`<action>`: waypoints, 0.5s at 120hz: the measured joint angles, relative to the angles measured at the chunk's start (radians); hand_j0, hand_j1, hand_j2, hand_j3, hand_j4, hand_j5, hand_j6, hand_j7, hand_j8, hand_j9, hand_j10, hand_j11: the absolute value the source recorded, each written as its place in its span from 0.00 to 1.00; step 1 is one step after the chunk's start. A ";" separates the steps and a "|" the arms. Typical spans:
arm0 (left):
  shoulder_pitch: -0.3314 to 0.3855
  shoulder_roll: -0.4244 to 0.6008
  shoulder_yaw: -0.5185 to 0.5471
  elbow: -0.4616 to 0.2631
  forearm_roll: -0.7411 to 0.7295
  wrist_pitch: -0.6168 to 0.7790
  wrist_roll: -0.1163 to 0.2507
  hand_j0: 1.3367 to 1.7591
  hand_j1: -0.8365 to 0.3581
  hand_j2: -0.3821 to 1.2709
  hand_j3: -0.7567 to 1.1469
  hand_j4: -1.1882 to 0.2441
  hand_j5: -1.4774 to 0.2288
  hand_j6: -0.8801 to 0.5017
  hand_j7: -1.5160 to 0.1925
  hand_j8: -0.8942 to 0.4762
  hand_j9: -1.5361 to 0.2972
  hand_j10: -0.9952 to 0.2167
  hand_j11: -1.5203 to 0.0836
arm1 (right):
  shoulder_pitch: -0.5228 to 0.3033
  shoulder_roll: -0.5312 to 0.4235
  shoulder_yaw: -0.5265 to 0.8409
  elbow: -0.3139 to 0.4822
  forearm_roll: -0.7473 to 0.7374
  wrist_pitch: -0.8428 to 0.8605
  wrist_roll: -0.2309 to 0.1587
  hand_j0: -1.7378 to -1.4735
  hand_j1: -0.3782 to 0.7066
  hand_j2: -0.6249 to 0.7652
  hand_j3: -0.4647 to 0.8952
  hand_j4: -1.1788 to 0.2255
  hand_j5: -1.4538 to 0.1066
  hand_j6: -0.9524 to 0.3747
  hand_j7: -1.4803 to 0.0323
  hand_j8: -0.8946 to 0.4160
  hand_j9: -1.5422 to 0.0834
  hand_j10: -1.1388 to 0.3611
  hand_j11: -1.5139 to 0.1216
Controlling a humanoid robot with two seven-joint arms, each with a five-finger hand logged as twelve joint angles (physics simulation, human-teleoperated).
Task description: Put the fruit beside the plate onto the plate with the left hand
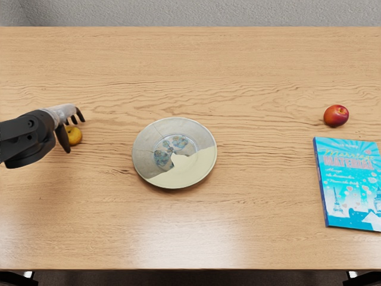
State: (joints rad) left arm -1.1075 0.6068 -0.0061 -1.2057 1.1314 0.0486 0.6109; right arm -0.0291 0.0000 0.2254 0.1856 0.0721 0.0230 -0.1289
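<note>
A small yellow-orange fruit (74,136) lies on the wooden table, left of the plate (199,170). The plate is round, grey and cream with a blue pattern in its middle, and nothing lies on it. My left hand (67,123) comes in from the left edge and hovers right over the fruit, partly covering it. Its fingers are spread and point toward the fruit, with the thumb hanging down at the fruit's left side. I cannot tell whether any finger touches the fruit. The right arm is out of view.
A red apple (336,115) sits far to the right. A turquoise book (351,182) lies at the right edge, just below the apple. The table's front edge runs along the bottom of the view.
</note>
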 joint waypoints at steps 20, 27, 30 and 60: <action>0.000 -0.012 0.000 0.014 0.000 0.000 0.000 0.76 0.61 0.28 0.40 0.56 0.57 0.36 0.59 0.37 0.57 0.50 0.64 | 0.000 0.000 -0.001 0.000 0.000 0.000 0.000 0.30 0.06 0.45 0.34 0.82 0.91 0.70 0.96 0.66 0.93 0.74 0.90; 0.000 -0.012 0.000 0.017 0.000 0.000 0.000 0.76 0.60 0.28 0.40 0.55 0.57 0.35 0.59 0.37 0.56 0.50 0.63 | 0.000 0.000 -0.001 0.000 0.000 0.000 0.000 0.30 0.06 0.45 0.34 0.82 0.91 0.70 0.96 0.66 0.93 0.74 0.90; -0.001 -0.013 0.000 0.017 0.000 0.000 0.000 0.76 0.60 0.28 0.40 0.55 0.57 0.35 0.59 0.36 0.56 0.49 0.63 | 0.000 0.000 -0.001 0.000 0.000 0.000 0.000 0.30 0.06 0.45 0.34 0.82 0.91 0.70 0.96 0.66 0.93 0.74 0.90; -0.002 -0.014 0.000 0.017 0.000 -0.001 0.000 0.76 0.58 0.28 0.40 0.54 0.55 0.33 0.57 0.35 0.54 0.47 0.61 | 0.000 0.000 -0.001 0.000 0.000 0.000 0.000 0.30 0.06 0.45 0.34 0.82 0.91 0.70 0.96 0.66 0.93 0.74 0.90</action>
State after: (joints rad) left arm -1.1090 0.5924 -0.0060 -1.1882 1.1315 0.0477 0.6109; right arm -0.0293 0.0000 0.2241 0.1855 0.0721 0.0230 -0.1289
